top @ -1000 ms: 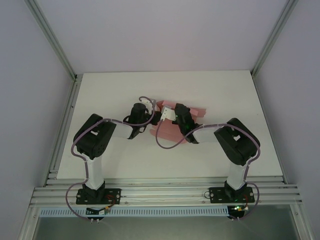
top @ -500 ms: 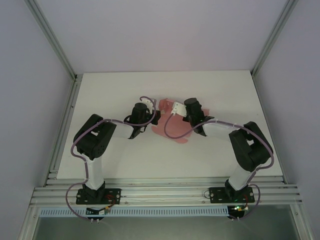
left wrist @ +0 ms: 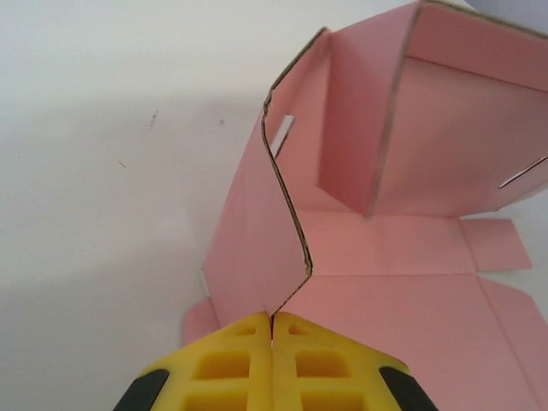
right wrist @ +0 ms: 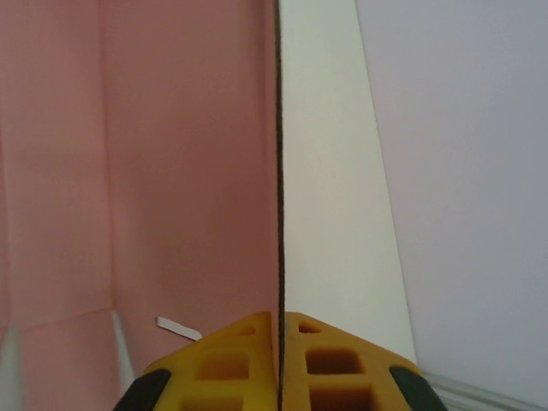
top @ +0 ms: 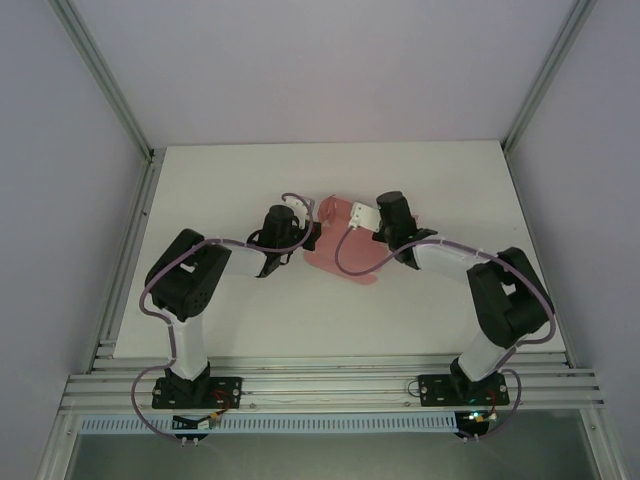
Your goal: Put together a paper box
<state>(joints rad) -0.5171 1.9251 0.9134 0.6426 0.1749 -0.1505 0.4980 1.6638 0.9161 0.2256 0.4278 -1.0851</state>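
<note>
Pinching raised paper box (left wrist: 385, 282) panels: left jaws and right jaws

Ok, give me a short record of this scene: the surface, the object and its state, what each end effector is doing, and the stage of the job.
surface: white table
object: pink paper box, one piece
object state: partly folded; some walls raised, base and end flaps flat on the table
left end effector: shut on the edge of a raised side wall
right end effector: shut on a thin panel seen edge-on
stage: box open, not yet closed up
</note>
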